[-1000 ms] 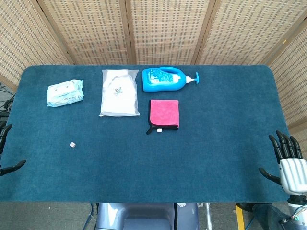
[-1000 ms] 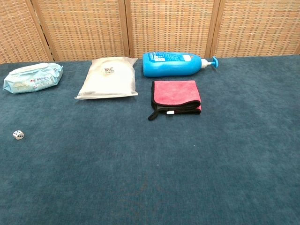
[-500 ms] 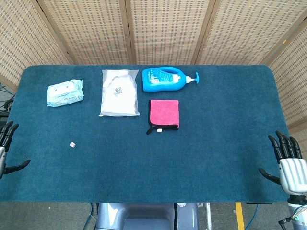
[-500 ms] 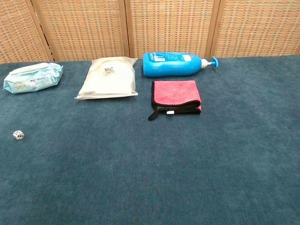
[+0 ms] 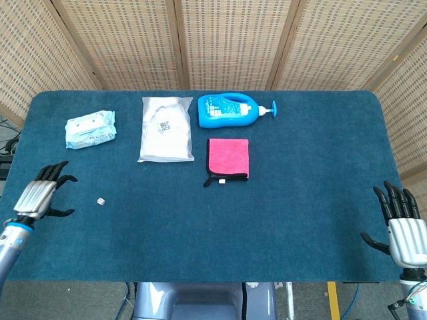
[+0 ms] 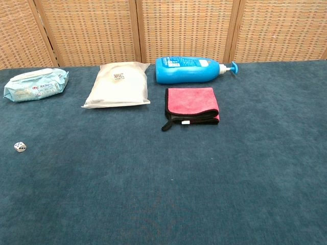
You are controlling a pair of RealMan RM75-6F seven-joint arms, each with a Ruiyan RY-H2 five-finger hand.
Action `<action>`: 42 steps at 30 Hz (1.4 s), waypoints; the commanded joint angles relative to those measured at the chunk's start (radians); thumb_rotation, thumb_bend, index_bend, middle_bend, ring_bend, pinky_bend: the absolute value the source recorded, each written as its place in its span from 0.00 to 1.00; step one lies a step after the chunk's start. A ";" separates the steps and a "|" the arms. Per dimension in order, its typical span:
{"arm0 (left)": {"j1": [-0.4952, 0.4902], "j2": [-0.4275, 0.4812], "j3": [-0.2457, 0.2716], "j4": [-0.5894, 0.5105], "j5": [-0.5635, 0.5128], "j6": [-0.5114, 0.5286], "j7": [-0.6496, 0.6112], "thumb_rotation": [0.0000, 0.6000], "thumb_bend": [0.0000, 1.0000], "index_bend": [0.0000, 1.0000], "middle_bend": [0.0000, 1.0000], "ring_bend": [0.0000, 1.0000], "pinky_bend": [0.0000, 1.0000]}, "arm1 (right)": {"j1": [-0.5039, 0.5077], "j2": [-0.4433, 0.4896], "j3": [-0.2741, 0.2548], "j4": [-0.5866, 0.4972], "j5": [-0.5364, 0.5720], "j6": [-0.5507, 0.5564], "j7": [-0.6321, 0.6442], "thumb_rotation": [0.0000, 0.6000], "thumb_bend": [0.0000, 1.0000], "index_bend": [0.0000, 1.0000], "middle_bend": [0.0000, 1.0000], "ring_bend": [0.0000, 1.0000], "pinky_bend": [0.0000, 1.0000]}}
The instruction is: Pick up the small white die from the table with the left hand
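The small white die [image 5: 101,201] lies on the blue table cloth near the left side; the chest view shows the die [image 6: 20,147] at its far left edge. My left hand [image 5: 41,197] hovers over the table's left edge, a short way left of the die, fingers apart and holding nothing. Over the table's right edge, my right hand [image 5: 402,230] stays with its fingers spread and empty. Neither hand appears in the chest view.
At the back lie a wipes pack [image 5: 90,129], a white pouch [image 5: 165,129] and a blue pump bottle [image 5: 231,110] on its side. A folded pink cloth [image 5: 227,159] sits near the middle. The table [image 5: 220,227] spans both views.
My left hand has moved in from beyond the left edge, rightward toward the die. The die and right hand have not moved.
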 commanded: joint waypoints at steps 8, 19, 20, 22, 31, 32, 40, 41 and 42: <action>-0.085 -0.125 -0.007 0.094 -0.071 -0.128 0.038 1.00 0.27 0.38 0.00 0.00 0.00 | 0.009 0.005 0.000 0.005 0.014 -0.030 0.027 1.00 0.00 0.00 0.00 0.00 0.00; -0.087 -0.156 0.003 0.086 -0.105 -0.117 0.110 1.00 0.31 0.43 0.00 0.00 0.00 | 0.011 0.004 0.000 0.003 0.016 -0.034 0.024 1.00 0.00 0.00 0.00 0.00 0.00; -0.088 -0.157 0.004 0.086 -0.106 -0.117 0.112 1.00 0.32 0.43 0.00 0.00 0.00 | 0.011 0.004 0.000 0.002 0.016 -0.033 0.024 1.00 0.00 0.00 0.00 0.00 0.00; -0.088 -0.158 0.007 0.084 -0.108 -0.115 0.121 1.00 0.32 0.44 0.00 0.00 0.00 | 0.010 0.005 0.000 0.001 0.016 -0.031 0.025 1.00 0.00 0.00 0.00 0.00 0.00; -0.093 -0.168 0.012 0.082 -0.122 -0.116 0.152 1.00 0.32 0.44 0.00 0.00 0.00 | 0.011 0.006 0.000 0.001 0.018 -0.034 0.027 1.00 0.00 0.00 0.00 0.00 0.00; -0.094 -0.170 0.012 0.082 -0.125 -0.118 0.156 1.00 0.32 0.44 0.00 0.00 0.00 | 0.011 0.006 0.000 0.001 0.019 -0.034 0.028 1.00 0.00 0.00 0.00 0.00 0.00; -0.104 -0.193 0.015 0.091 -0.149 -0.136 0.188 1.00 0.32 0.44 0.00 0.00 0.00 | 0.012 0.009 0.002 0.000 0.024 -0.038 0.036 1.00 0.00 0.00 0.00 0.00 0.00; -0.104 -0.196 0.015 0.093 -0.153 -0.139 0.191 1.00 0.32 0.44 0.00 0.00 0.00 | 0.012 0.010 0.002 0.001 0.024 -0.039 0.037 1.00 0.00 0.00 0.00 0.00 0.00; -0.105 -0.200 0.015 0.095 -0.158 -0.143 0.193 1.00 0.32 0.44 0.00 0.00 0.00 | 0.012 0.010 0.002 0.001 0.025 -0.039 0.038 1.00 0.00 0.00 0.00 0.00 0.00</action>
